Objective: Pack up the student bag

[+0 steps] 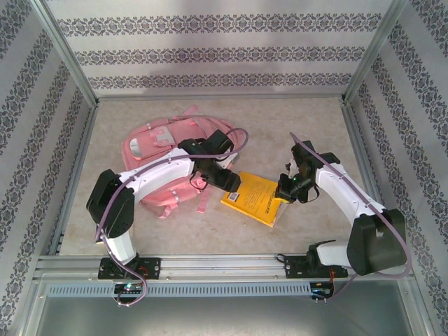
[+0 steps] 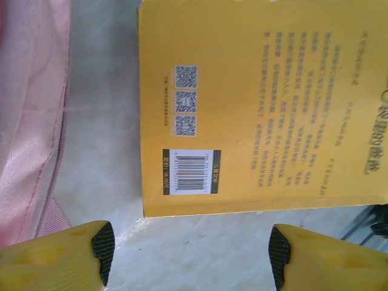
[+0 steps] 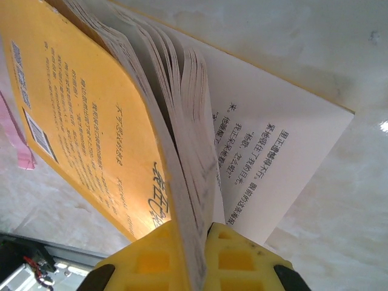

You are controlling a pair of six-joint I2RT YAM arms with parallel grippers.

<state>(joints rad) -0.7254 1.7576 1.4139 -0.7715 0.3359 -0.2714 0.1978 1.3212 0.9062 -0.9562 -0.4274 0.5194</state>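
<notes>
While the right gripper (image 3: 195, 242) clamps the yellow book (image 1: 257, 199) by its right edge, the left gripper (image 2: 189, 250) hangs open just off its left edge, beside the student bag (image 1: 155, 150).

The counter (image 1: 294, 119) has a pale beige surface like marble, and it shines softly under an even light. Behind the counter and at both its sides stand walls (image 1: 210, 49) covered in white paper with grey flowery bands. Aluminium posts (image 1: 66, 50) rise from its far corners. An aluminium rail (image 1: 224, 266) runs along its near edge.
</notes>
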